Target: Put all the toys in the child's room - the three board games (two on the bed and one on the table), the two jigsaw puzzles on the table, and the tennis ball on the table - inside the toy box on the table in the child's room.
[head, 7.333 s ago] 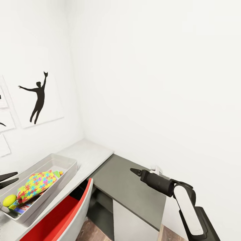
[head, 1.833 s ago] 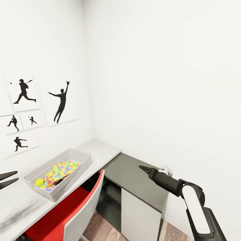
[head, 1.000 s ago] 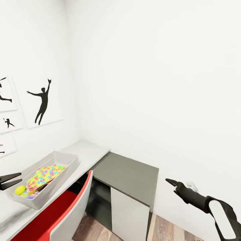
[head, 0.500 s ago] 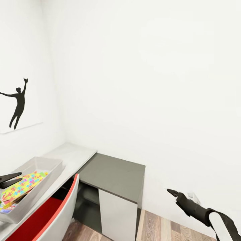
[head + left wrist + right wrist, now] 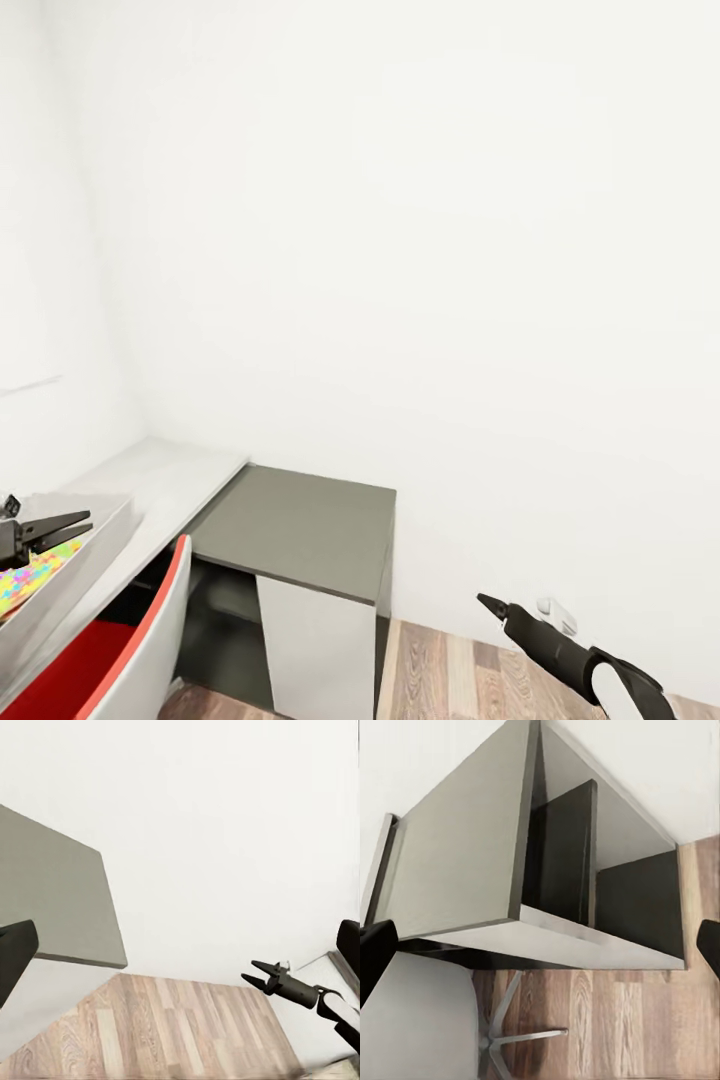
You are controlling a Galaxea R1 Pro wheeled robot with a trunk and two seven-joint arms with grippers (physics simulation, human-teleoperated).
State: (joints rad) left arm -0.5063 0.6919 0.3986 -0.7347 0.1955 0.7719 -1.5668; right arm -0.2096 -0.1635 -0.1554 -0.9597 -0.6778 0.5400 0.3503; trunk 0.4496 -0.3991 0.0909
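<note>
The toy box (image 5: 72, 568), a light grey bin, is cut off by the head view's left edge and stands on the pale grey table (image 5: 170, 474). A jigsaw puzzle (image 5: 30, 584) with a bright piece pattern lies inside it. My left gripper (image 5: 86, 522) hovers open in front of the box, holding nothing. My right gripper (image 5: 481, 599) hangs low over the wood floor, right of the side unit; in the left wrist view this right gripper (image 5: 249, 972) has its fingers apart and empty. The board games, tennis ball and bed are out of view.
A lower dark grey-topped side unit (image 5: 300, 522) with a white panel adjoins the table in the corner; the right wrist view looks into its open dark shelf (image 5: 562, 862). A red chair (image 5: 130, 645) stands at the table, its star base (image 5: 510, 1035) on the wood-plank floor (image 5: 450, 670). White walls close in.
The whole view has swung to the right: the toy box has slid to the left edge and the wall silhouettes have left the picture. Both grippers stay open and empty.
</note>
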